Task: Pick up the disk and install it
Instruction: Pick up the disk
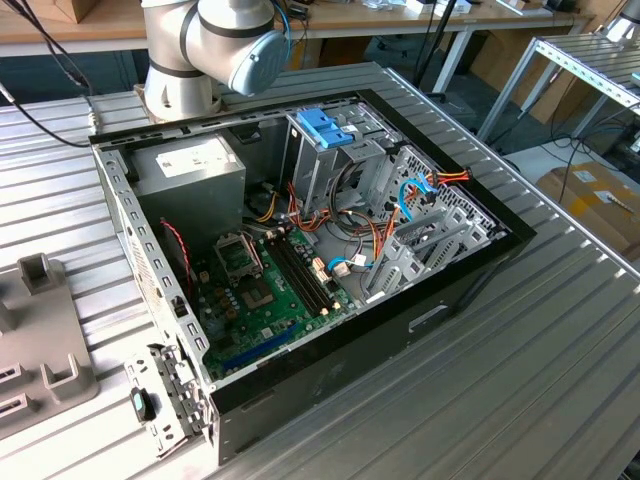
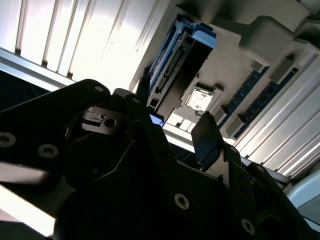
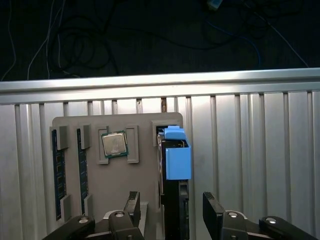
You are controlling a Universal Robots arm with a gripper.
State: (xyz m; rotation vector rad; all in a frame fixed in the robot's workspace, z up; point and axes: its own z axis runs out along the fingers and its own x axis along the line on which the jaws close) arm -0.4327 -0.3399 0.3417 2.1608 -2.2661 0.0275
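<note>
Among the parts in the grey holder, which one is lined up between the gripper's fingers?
The disk in its light-blue carrier, standing on edge: the open gripper straddles it. The square chip and both memory sticks lie aside.

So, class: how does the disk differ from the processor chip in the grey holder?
The disk stands on edge in its slot; the processor chip lies flat, face up. The disk has a light-blue plastic carrier; the chip is bare silver with a green rim. The disk sits between the fingers of the open gripper; the chip lies aside. Both rest in the grey holder.
</note>
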